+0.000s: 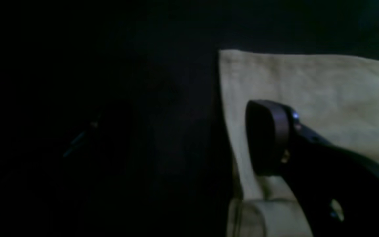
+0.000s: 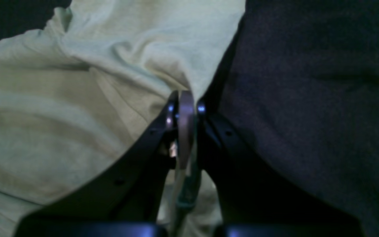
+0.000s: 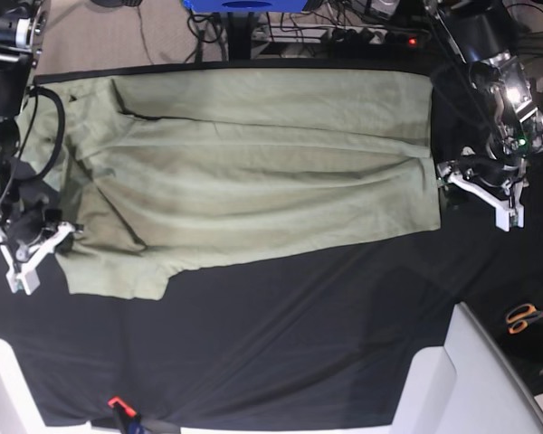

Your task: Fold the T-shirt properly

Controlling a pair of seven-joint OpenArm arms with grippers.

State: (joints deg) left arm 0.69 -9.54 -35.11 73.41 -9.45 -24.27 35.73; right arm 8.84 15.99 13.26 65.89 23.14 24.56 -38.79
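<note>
We see the pale sage-green cotton T-shirt (image 3: 253, 172) spread between both fingers; right fingers (image 2: 184, 108) pinch its edge; left fingers (image 1: 268, 138) stand wide over its hem.

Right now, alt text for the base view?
A pale green T-shirt lies spread across a black cloth. The right claw pinches its edge at the view's left; the left claw stands off the hem at the right.
</note>
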